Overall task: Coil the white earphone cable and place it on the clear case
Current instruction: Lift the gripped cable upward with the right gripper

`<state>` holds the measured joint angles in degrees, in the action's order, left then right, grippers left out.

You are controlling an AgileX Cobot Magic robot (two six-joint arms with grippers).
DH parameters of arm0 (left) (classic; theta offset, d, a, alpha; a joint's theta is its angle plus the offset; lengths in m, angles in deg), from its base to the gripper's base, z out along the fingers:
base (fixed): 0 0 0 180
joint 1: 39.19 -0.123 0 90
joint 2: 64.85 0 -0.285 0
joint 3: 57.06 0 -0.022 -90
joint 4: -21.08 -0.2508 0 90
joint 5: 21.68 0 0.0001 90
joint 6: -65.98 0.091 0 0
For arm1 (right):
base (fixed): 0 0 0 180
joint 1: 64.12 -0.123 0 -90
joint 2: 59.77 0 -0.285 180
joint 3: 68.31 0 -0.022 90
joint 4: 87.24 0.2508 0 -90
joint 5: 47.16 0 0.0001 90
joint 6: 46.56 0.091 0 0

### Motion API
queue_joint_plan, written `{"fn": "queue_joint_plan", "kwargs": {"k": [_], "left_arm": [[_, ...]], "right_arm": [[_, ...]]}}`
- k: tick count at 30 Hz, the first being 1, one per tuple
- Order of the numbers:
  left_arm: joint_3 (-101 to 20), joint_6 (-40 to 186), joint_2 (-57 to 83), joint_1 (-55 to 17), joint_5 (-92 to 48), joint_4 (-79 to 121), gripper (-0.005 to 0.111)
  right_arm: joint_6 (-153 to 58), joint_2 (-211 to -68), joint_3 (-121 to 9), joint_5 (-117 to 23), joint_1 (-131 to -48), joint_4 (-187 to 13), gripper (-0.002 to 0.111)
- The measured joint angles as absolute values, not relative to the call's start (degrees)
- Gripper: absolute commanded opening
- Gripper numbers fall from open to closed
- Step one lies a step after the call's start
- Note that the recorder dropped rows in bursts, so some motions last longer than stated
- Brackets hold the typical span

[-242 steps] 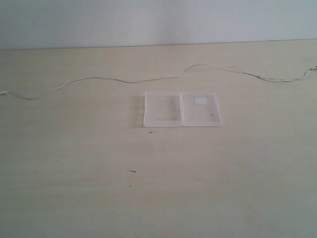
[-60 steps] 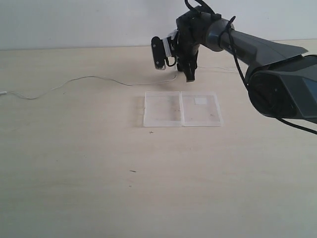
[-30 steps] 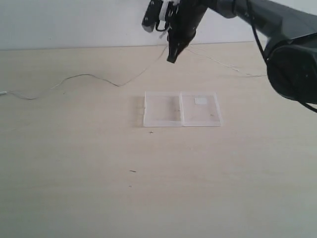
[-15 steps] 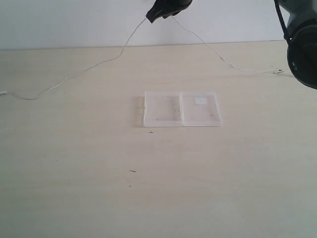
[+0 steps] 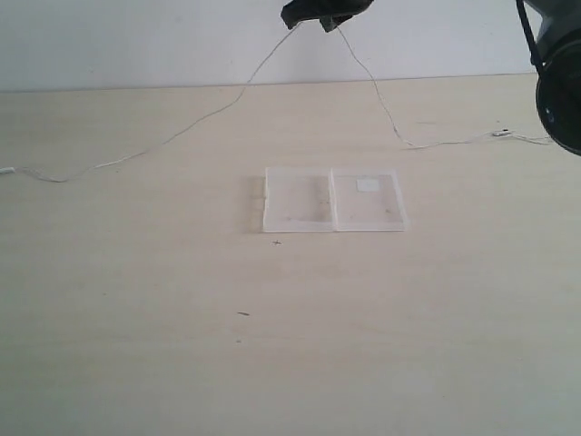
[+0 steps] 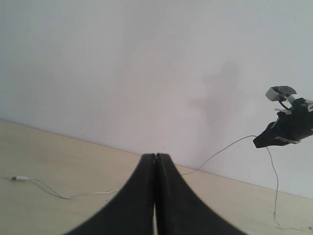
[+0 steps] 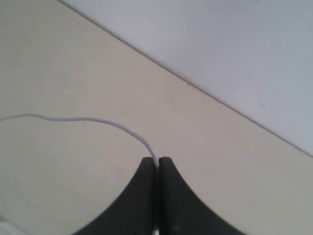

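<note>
A pale table (image 5: 136,318) stands against a white wall (image 5: 136,45). The left gripper (image 6: 155,157) (seen only by its own wrist camera) points toward the wall, its two black jaws pressed together on nothing.

The white earphone cable (image 5: 204,118) starts at the table's left edge and lies on the surface for a stretch. It then climbs off the table to a peak at the top middle of the exterior view. There the right gripper (image 5: 295,15) pinches it, jaws clenched on the thin wire, high above the table. From that peak the cable drops back to the table and trails off toward the right edge.

The clear case (image 5: 300,202) lies open and flat at the table's middle. Its two halves sit side by side, with a small white label (image 5: 368,185) on the right half. The cable does not touch the case
</note>
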<state>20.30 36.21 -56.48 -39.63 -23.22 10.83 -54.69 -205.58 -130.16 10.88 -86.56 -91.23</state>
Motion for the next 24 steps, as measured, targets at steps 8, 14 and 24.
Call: {"fn": "queue_joint_plan", "kwargs": {"k": [8,14,24], "left_arm": [[20.30,36.21,-56.48,-39.63,-23.22,10.83,0.000],[20.30,36.21,-56.48,-39.63,-23.22,10.83,0.000],[20.30,36.21,-56.48,-39.63,-23.22,10.83,0.000]], "right_arm": [[-41.49,-204.86,-130.16,12.04,-86.33,-102.55,0.000],[-36.79,-202.37,-130.00,11.34,-86.30,-105.39,0.000],[-28.04,-196.03,-113.48,-1.68,-86.30,-108.19,0.000]]}}
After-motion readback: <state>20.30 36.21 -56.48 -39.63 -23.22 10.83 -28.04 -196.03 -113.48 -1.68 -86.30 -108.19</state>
